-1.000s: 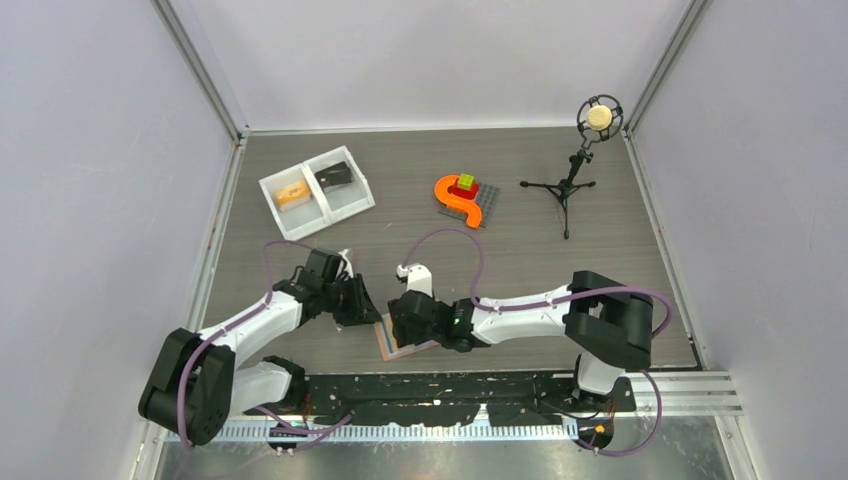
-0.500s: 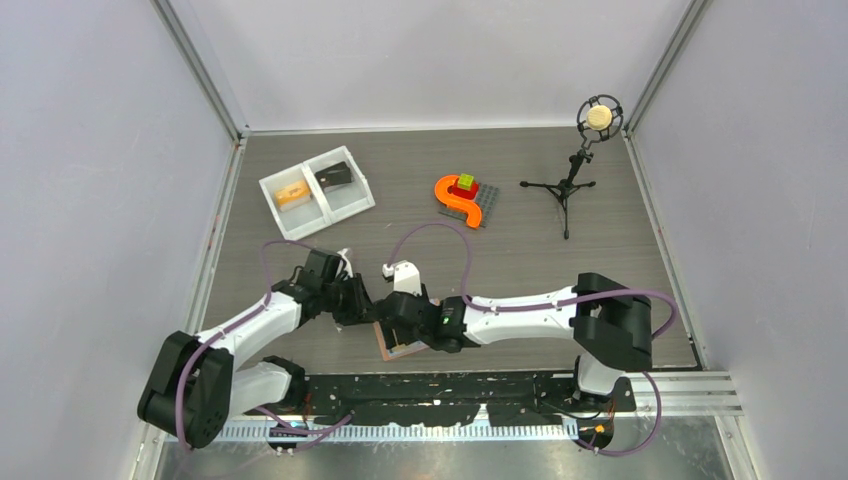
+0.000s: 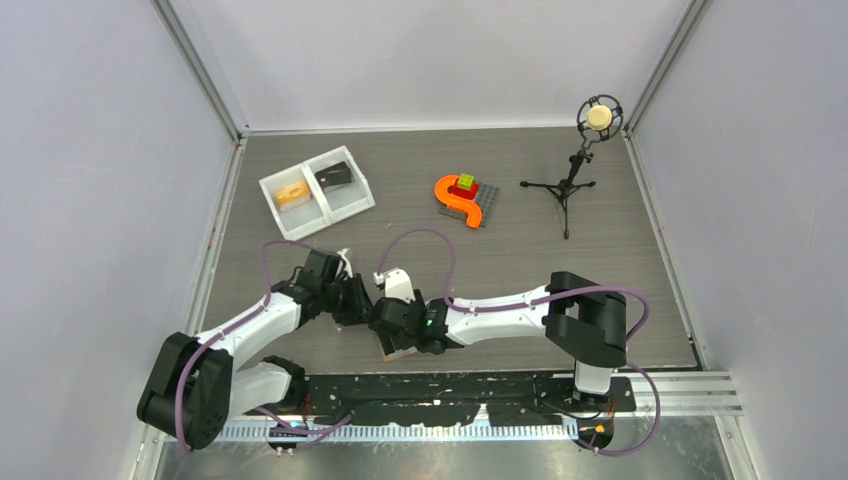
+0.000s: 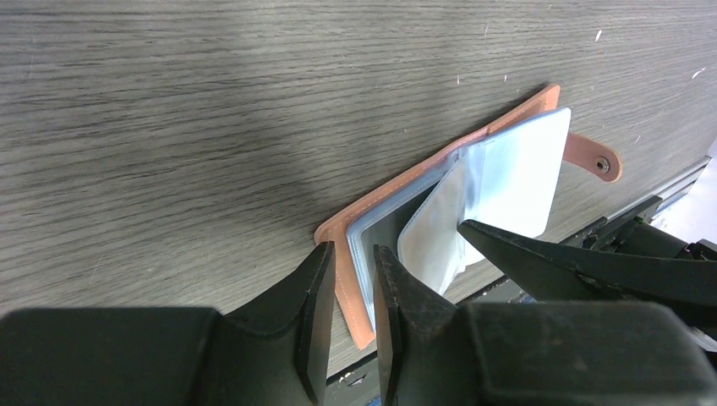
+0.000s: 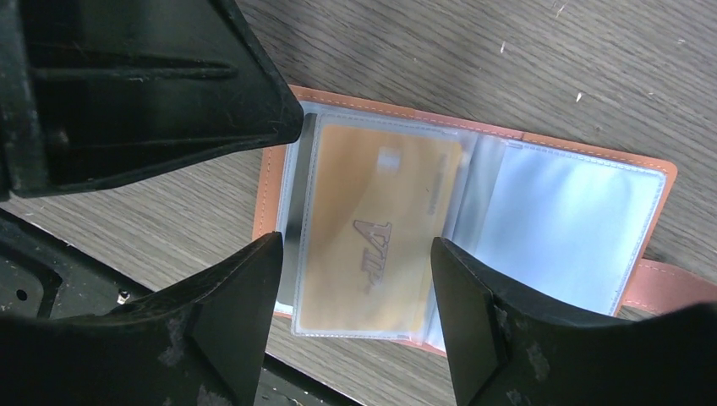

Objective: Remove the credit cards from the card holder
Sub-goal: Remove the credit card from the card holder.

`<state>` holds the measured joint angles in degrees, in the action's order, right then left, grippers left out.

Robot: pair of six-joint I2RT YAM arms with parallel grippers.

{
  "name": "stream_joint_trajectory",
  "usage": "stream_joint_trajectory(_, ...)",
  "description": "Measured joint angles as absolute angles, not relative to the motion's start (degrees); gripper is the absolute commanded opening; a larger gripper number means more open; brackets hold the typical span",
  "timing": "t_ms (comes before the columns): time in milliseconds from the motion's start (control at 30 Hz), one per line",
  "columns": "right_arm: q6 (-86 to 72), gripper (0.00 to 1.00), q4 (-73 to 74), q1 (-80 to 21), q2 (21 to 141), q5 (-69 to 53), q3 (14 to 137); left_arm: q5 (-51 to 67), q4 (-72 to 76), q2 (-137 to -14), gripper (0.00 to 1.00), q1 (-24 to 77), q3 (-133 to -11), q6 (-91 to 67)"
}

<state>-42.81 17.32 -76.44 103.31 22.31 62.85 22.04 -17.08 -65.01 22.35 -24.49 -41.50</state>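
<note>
The card holder [image 4: 507,182] lies spread open at the counter's [image 3: 600,250] near edge, about mid-width. The left hand [image 4: 353,271] is narrow, held over its salmon cover corner. The right hand [image 5: 355,249] hangs wide above a gold credit card [image 5: 376,228] tucked in a clear sleeve. The card looks light, stiff and slick. The floppy sleeve will likely cling, so grip the card's edge at the sleeve's mouth.

top external: high above the near edge, looking down on the whole tabletop [image 3: 560,270]
wrist views: close, angled downward; both share the card holder [image 5: 575,211]
</note>
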Motion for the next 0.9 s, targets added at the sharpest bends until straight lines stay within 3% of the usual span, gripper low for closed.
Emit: stream_joint_trajectory(900,-43.3,0.55,15.0,-76.6,102.1,23.6,60.5,22.0,-17.0,-65.2,0.24,22.4,-24.3,-41.5)
